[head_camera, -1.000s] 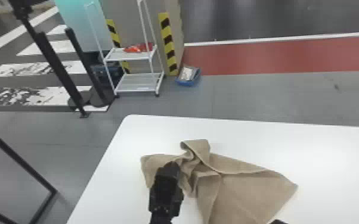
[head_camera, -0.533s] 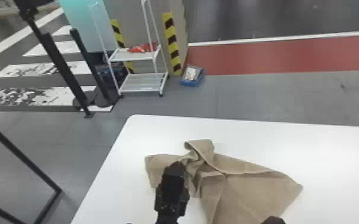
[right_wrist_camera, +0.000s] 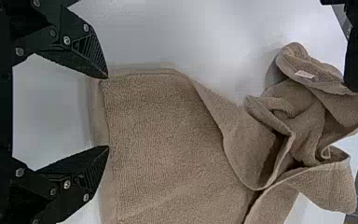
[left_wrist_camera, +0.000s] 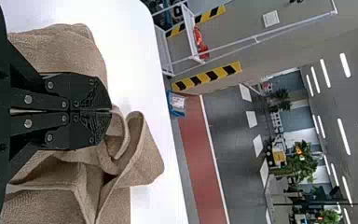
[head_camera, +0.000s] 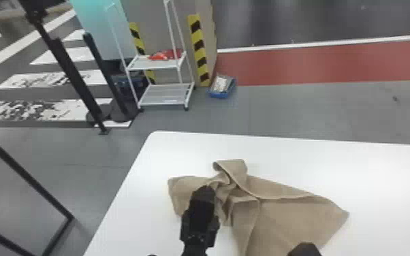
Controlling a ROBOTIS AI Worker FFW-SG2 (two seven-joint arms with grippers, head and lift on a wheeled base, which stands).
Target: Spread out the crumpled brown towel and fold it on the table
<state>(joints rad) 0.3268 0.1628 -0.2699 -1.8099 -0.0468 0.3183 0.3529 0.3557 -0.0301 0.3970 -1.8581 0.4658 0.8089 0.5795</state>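
Observation:
The brown towel point(head_camera: 282, 218) lies crumpled on the white table, bunched at its left and back, with a flatter part toward the right and front. My left gripper point(head_camera: 207, 190) is over the bunched left part. In the left wrist view, the left gripper point(left_wrist_camera: 108, 111) has its fingers together, shut on a fold of the towel point(left_wrist_camera: 140, 163). My right gripper point(head_camera: 304, 250) is by the towel's near edge at the bottom of the head view. In the right wrist view, the right gripper point(right_wrist_camera: 107, 112) stands open above the flatter towel part point(right_wrist_camera: 168, 140), one straight edge running beneath its fingertips.
The white table point(head_camera: 384, 177) extends right of the towel, and its left edge runs close to the left arm. Beyond on the floor are a white shelf cart point(head_camera: 163, 93), a blue bin point(head_camera: 222, 86) and black posts point(head_camera: 75, 75).
The head view has turned slightly left. My right gripper has come a little farther in from the bottom edge. The left gripper has stayed at the bunched part, and the towel's shape looks the same.

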